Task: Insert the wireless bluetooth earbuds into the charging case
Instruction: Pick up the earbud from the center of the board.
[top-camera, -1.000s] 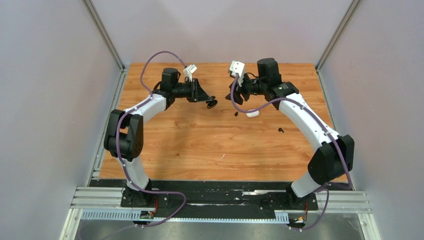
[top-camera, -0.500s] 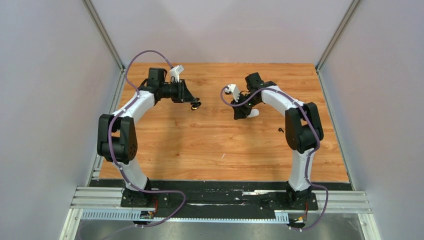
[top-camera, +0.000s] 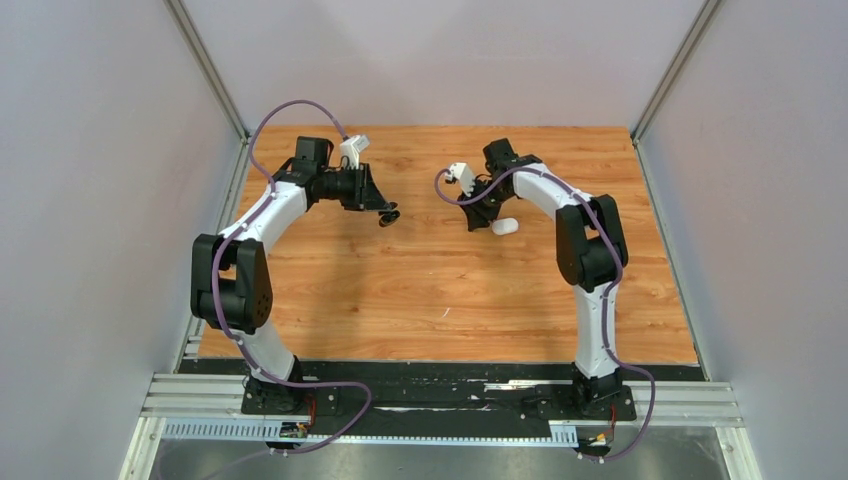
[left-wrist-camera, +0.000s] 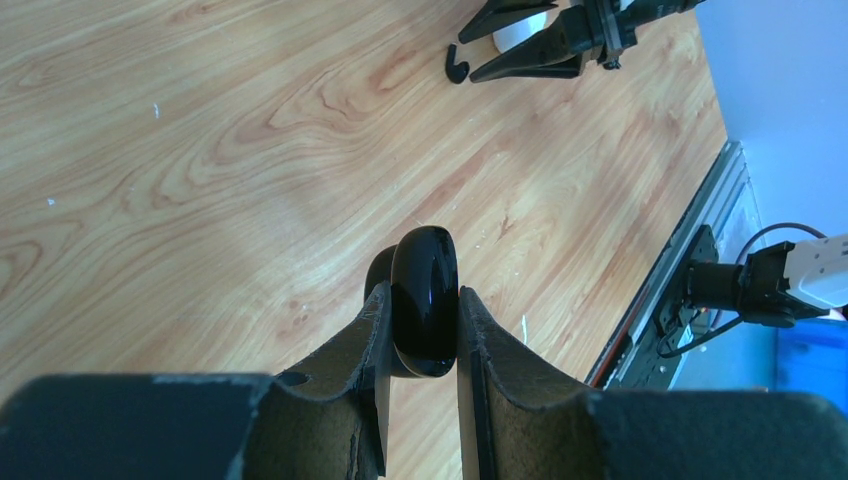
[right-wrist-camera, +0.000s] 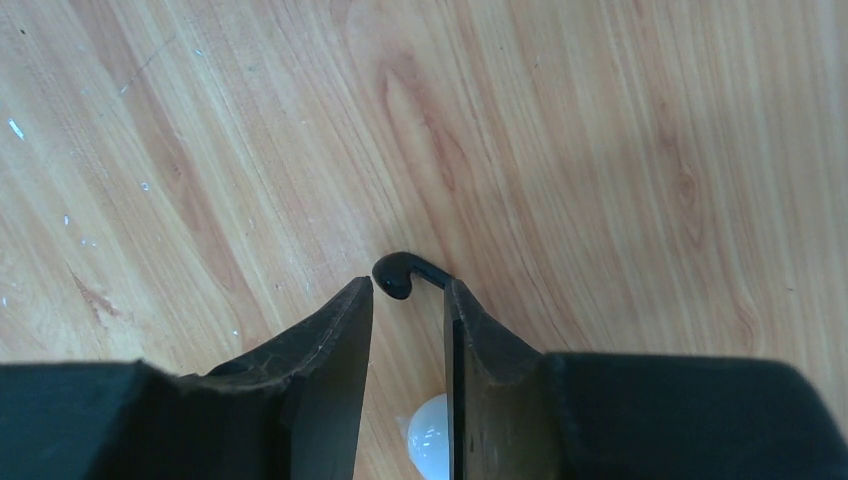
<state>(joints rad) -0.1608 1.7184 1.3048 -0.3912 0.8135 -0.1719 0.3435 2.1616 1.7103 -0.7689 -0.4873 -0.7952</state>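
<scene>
The right arm has folded in and brought its pincer (right-wrist-camera: 408, 287) down to the counter (top-camera: 400, 300), upper middle of the overhead view, and its jaws have narrowed over a black earbud (right-wrist-camera: 398, 277). They are not gripping yet: a gap shows between the fingers, the bud's head lies just off the tips and its stem touches one finger. The white case (right-wrist-camera: 428, 440) sits just to the right. The left pincer (left-wrist-camera: 422, 300), drawn back toward the upper left, is clamped on the black case (left-wrist-camera: 425, 260). I'd say the pick of this bud is under way and no bud is seated yet; so small a thing could skid away as the jaws shut
</scene>
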